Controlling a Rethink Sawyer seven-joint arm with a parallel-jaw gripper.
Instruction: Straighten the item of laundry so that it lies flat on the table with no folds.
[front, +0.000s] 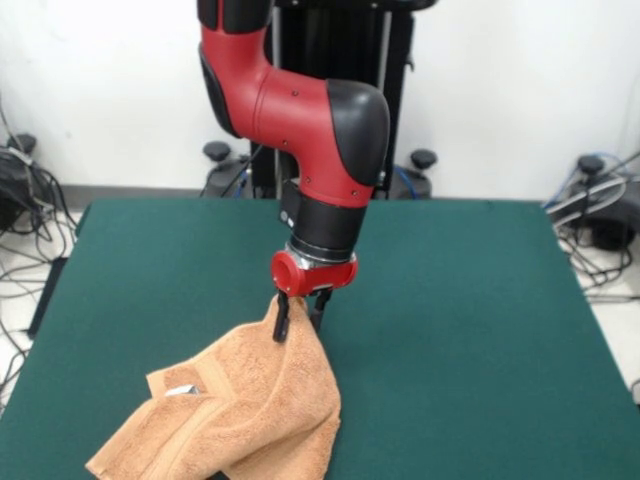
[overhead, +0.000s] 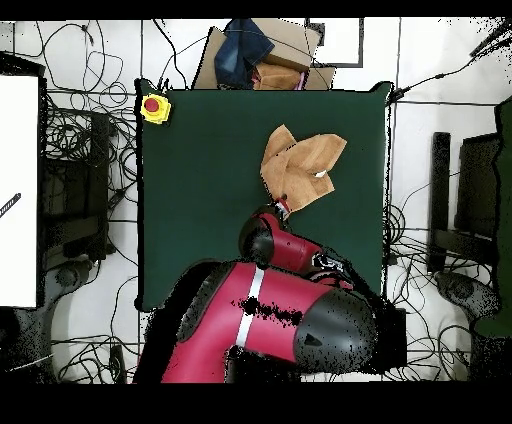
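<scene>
The item of laundry (front: 245, 410) is a peach-orange terry towel, bunched and folded, draped from a raised corner down to the table (front: 470, 300) near its front left. My gripper (front: 298, 318) is shut on that raised corner, holding it a little above the green top. A small white label shows on the folded part. From above, the item of laundry (overhead: 300, 165) lies crumpled toward the table's (overhead: 200, 180) far right, with my gripper (overhead: 283, 207) at its near edge, mostly hidden by the red arm.
A yellow box with a red button (overhead: 155, 108) sits on the table's far left corner in the overhead view. Cardboard and dark cloth (overhead: 258, 55) lie beyond the far edge. Cables run over the floor all around the table.
</scene>
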